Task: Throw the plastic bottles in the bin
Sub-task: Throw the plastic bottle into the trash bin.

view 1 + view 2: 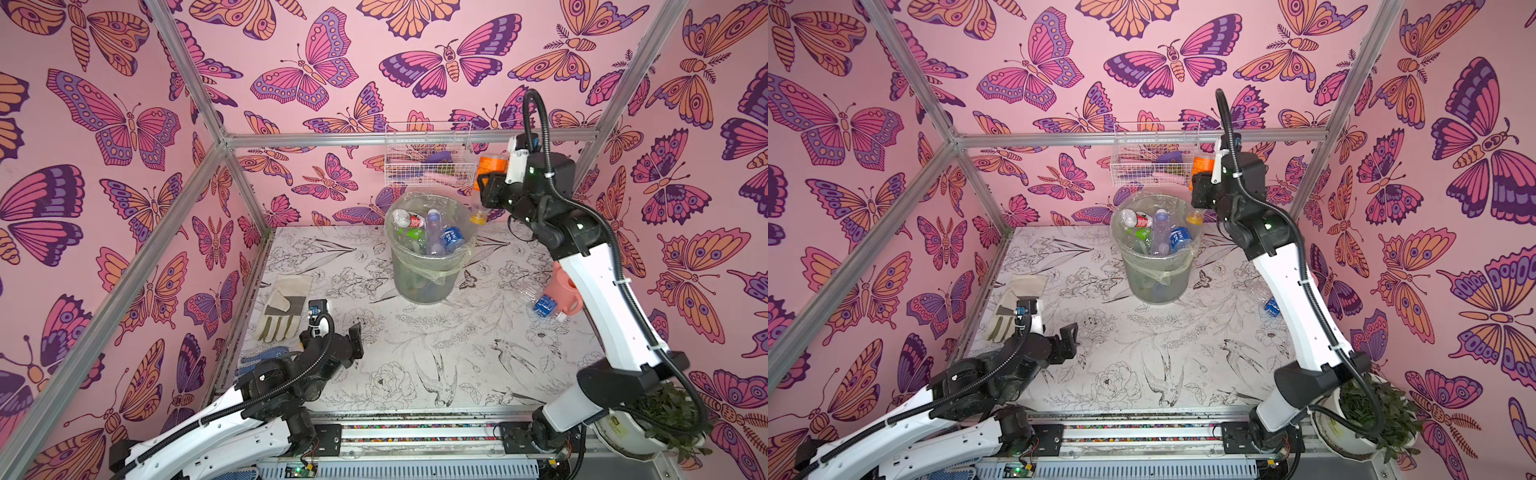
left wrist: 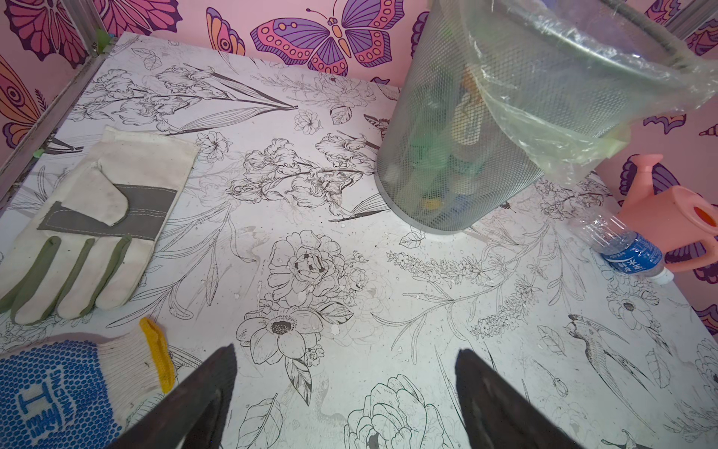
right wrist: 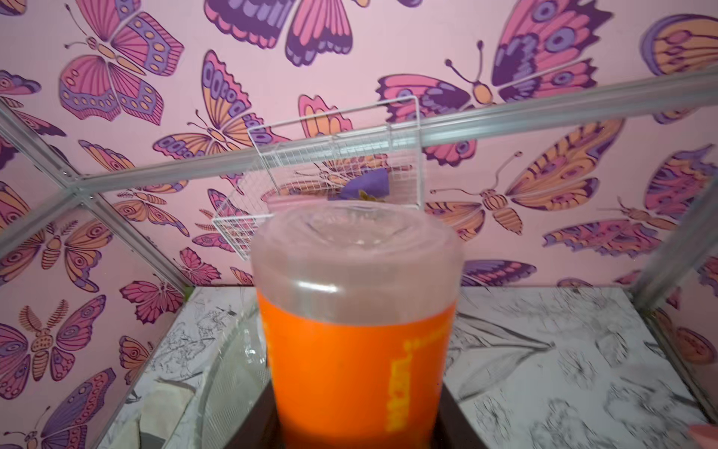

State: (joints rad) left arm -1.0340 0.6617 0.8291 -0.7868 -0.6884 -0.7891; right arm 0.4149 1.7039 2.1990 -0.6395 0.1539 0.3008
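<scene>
The right pincer (image 1: 490, 183) is closed part way around an orange-label bottle (image 3: 357, 350) and grips it by its middle. The bottle hangs upside down with its orange cap (image 1: 478, 217) pointing down, high up by the right edge of the bin (image 1: 428, 286). I think it is held that way so it can drop straight in when the pincer lets go. It does not look fully over the hole yet.

The bin already has a pile of bottles (image 1: 432, 232) inside, reaching up near the rim, so a new one could roll off.

The left pincer (image 2: 345, 388) is wide open and holds nothing. It sits low over the counter (image 1: 415, 353) near a leather glove (image 2: 89, 233) and a knitted glove (image 2: 58, 392), out of the way.

One blue-label bottle (image 2: 621, 248) lies on its side on the counter, just beside the pink watering can (image 2: 676, 217). It is not in the bin yet.
</scene>
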